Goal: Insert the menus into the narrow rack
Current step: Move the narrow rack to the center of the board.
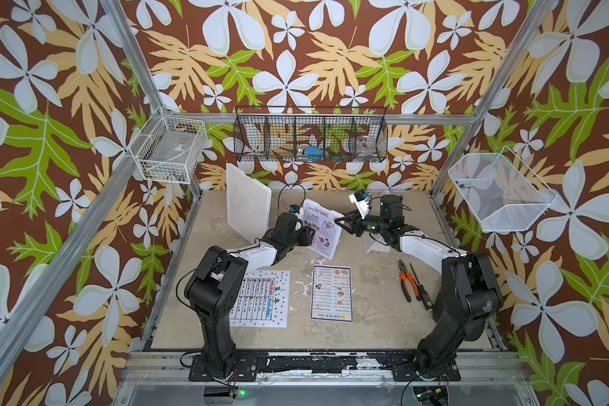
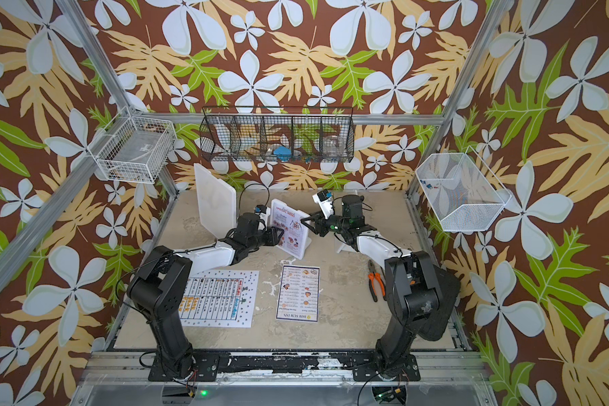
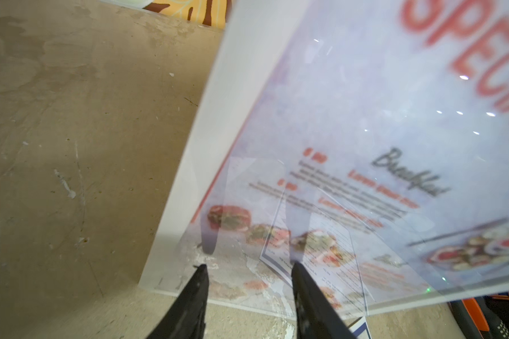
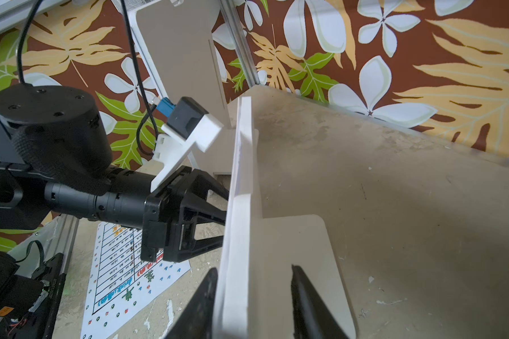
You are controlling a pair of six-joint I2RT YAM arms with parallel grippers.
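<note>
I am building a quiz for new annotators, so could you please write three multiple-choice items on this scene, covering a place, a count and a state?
1. Where is the SPECIAL MENU? A lying flat; B standing in the rack; C held in the air.
2. How many menus lie flat on the table? A one; B two; C three.
3. The left gripper is: A open; B shut on a menu; C shut empty.
Answers: B, it stands upright there; B, the dotted menu and the DIM SUM INN menu; A, its fingers stand apart.

Pinkish red-lettered menu (image 1: 320,228), orange-handled pliers (image 1: 409,281), brown floral wallpaper (image 1: 296,52).
</note>
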